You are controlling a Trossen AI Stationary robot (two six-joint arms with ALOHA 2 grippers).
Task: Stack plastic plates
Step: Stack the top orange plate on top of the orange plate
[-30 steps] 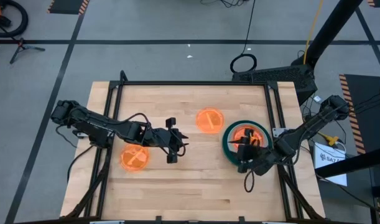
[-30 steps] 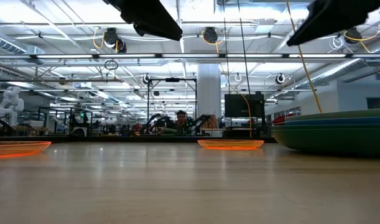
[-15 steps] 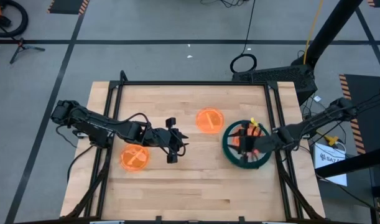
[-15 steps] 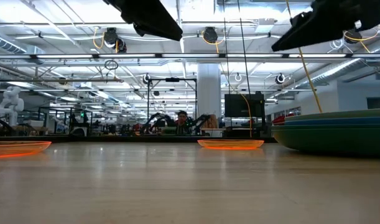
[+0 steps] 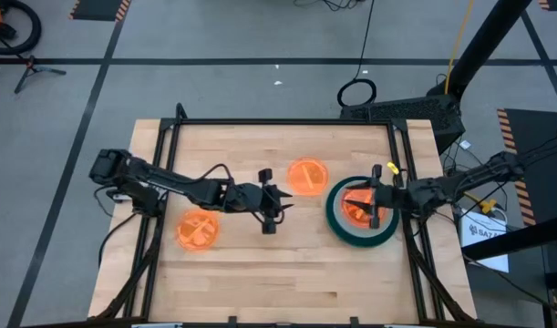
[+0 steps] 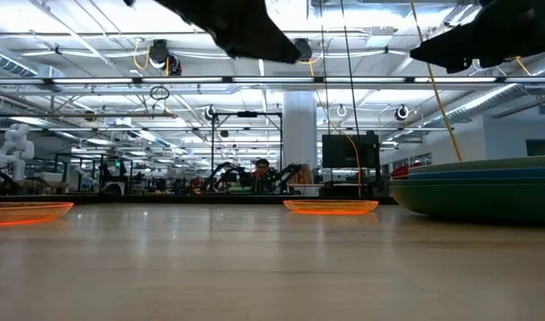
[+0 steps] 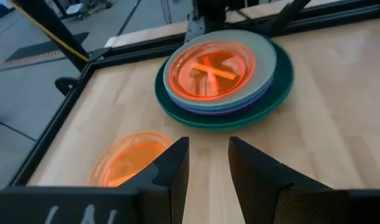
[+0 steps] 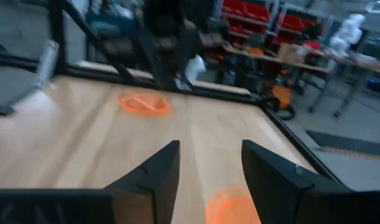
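Since the earlier frames, both arms have shifted: the left gripper [image 5: 276, 202] has advanced toward the table centre, and the right gripper [image 5: 376, 195] has turned and risen slightly while staying above the stack.

Plate stack [image 5: 361, 211]: located at the right side of the table [image 5: 260, 273]. A large dark green plate forms the base; the left wrist view shows purple and mint rims above it. A small translucent orange plate [image 7: 211, 67] lies on top, inside the mint plate.

Loose plates: a second orange plate [image 5: 306, 176] lies flat toward the far side of the table, just beside the stack and apart from it. A third orange plate [image 5: 197, 230] lies flat at the left side, well apart from the others.

Left gripper: hovers above the bare wood between the far orange plate and the left orange plate. Its fingers [image 7: 172, 168] are spread with a clear gap and hold nothing.

Right gripper: raised above the stack, pointing toward the table centre. Its fingers [image 8: 158, 171] are spread apart and empty.

Low view: both arms hang above the tabletop with neither touching it. A person [image 6: 261, 169] is visible in the room beyond the table.
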